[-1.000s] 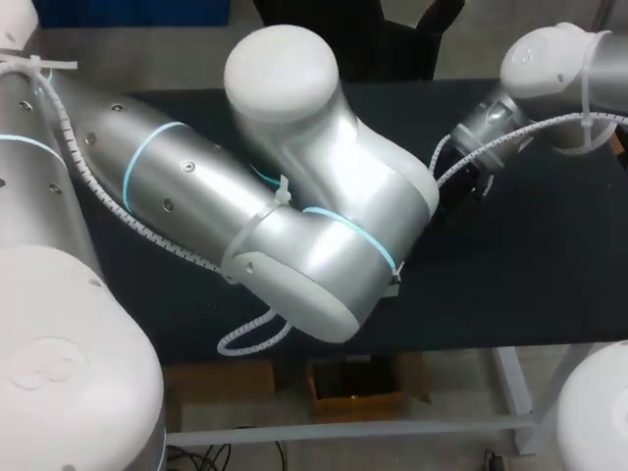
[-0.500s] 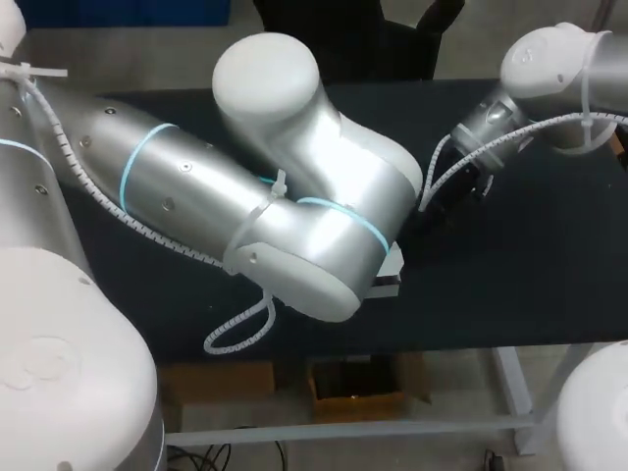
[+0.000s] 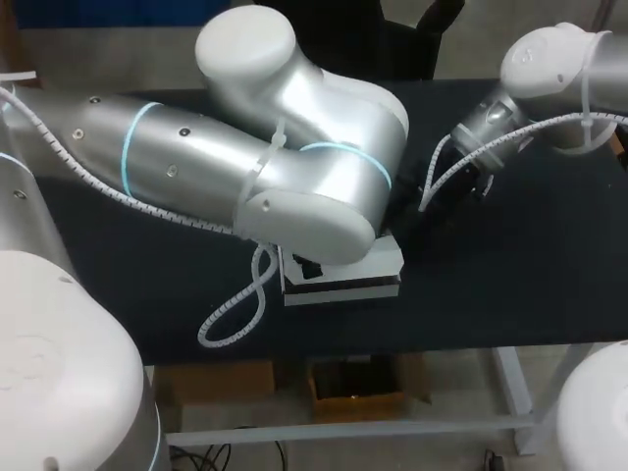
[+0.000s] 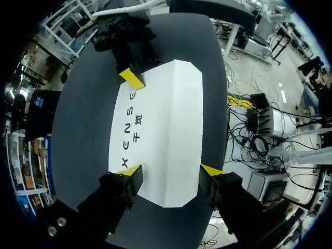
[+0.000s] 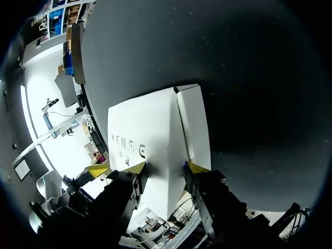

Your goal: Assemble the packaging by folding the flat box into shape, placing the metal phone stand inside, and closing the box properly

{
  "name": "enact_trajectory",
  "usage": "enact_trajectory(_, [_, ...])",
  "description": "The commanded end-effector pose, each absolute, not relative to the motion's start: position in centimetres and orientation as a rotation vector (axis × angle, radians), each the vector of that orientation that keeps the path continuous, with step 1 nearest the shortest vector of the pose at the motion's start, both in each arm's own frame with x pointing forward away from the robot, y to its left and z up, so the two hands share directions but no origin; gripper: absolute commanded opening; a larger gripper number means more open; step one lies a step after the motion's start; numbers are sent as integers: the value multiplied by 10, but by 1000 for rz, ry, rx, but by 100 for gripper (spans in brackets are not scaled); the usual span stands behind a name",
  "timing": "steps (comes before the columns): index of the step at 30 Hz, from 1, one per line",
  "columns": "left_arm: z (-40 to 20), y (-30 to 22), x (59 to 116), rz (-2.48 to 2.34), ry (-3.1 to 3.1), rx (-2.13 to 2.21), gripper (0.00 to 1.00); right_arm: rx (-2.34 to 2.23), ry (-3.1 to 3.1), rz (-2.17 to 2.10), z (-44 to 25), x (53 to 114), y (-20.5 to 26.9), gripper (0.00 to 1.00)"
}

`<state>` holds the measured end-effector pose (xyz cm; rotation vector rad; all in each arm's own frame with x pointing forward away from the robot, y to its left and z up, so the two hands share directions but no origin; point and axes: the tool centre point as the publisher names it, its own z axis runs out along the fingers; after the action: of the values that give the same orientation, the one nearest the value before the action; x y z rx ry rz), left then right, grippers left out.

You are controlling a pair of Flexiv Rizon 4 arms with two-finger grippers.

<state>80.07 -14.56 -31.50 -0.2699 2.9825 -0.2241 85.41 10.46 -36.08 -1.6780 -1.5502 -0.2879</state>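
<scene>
The black table [image 3: 510, 275] bore a flat white box [image 3: 383, 263] mid-frame.
Over it left gripper [image 4: 171, 170] and right gripper [image 5: 166, 167] gaped, empty.

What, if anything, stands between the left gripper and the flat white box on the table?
Nothing visible does. The left gripper hangs open right over one end of the flat white box, with only clear space between them. The right gripper is at the box's opposite end, out of the way.

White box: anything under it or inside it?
The white box lies on the black table, which shows along its sides. Its top face hides the inside and the spot beneath, so neither can be checked.
</scene>
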Motion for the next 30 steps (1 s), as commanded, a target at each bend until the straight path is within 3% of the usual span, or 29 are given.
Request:
enact_trajectory(1, [-319, -154, 808, -192, 2995, -263, 76, -1674, -1549, -285, -361, 855, 105, 44])
enact_trajectory(7, [-319, -153, 816, -178, 3001, -269, 71, -1672, -1552, -285, -361, 856, 106, 44])
enact_trajectory(30, [-335, -154, 822, -147, 2995, -266, 75, -1670, -1550, -281, -363, 857, 108, 44])
